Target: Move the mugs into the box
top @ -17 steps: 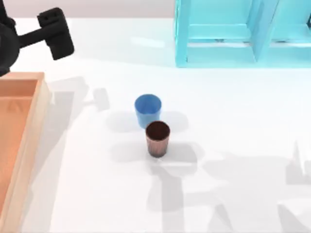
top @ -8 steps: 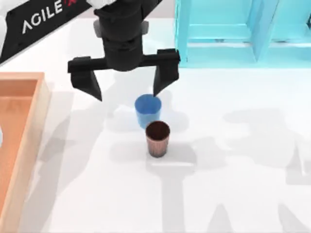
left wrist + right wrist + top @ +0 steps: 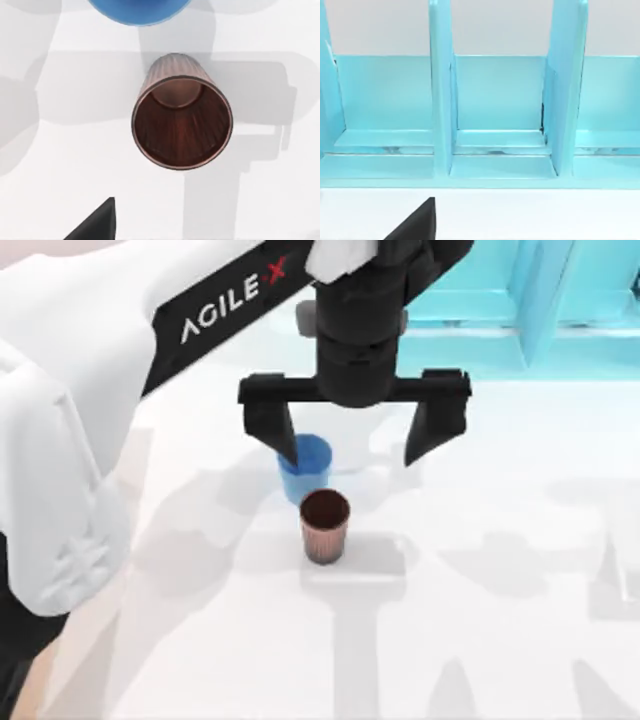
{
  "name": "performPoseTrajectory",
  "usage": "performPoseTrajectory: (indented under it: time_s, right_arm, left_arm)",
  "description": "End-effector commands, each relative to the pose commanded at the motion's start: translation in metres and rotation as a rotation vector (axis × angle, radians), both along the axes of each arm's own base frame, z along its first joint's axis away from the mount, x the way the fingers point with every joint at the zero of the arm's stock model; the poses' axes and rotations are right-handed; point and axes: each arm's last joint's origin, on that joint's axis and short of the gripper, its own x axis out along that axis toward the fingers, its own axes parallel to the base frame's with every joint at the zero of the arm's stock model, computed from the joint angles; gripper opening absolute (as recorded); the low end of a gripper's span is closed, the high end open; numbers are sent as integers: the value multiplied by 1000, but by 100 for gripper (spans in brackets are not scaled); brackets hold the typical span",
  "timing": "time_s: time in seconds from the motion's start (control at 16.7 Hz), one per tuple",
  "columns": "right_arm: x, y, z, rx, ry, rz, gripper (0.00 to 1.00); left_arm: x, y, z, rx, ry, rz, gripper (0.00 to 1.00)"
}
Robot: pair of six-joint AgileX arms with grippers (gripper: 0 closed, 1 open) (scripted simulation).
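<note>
Two mugs stand upright and close together at the table's middle: the blue mug (image 3: 312, 468) behind, the brown ribbed mug (image 3: 324, 525) in front. My left gripper (image 3: 352, 445) hangs open above them, jaws spread wide. One of its fingers (image 3: 275, 430) overlaps the blue mug's left rim; the other sits well to the right. The left wrist view looks down into the brown mug (image 3: 182, 120), with the blue mug (image 3: 140, 10) at the picture's edge. The box is hidden under my left arm. My right gripper (image 3: 480, 235) is open and faces the shelf unit.
A turquoise shelf unit (image 3: 500, 310) stands along the back right of the table, with upright dividers (image 3: 442, 100). My left arm's white body (image 3: 70, 440) covers the table's left side. White tabletop (image 3: 500, 620) lies to the right of and in front of the mugs.
My left arm has swung in from the back left toward the right. Its open gripper went from left of the blue mug to above both mugs, and the arm now covers the box.
</note>
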Motion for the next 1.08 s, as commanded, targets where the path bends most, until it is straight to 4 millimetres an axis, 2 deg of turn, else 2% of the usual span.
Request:
performPoseTrajectory:
  time_s: [0.36, 0.54, 0.9, 1.08]
  right_arm:
    - [0, 0, 0, 0, 0, 0, 100]
    - [0, 0, 0, 0, 0, 0, 100]
    - [0, 0, 0, 0, 0, 0, 100]
    - [0, 0, 0, 0, 0, 0, 100]
  left_arm:
    - [2, 1, -4, -1, -2, 2, 100]
    - [3, -1, -27, 0, -1, 0, 100]
    - [1, -1, -91, 0, -1, 0, 100]
    - [0, 0, -100, 0, 0, 0, 100]
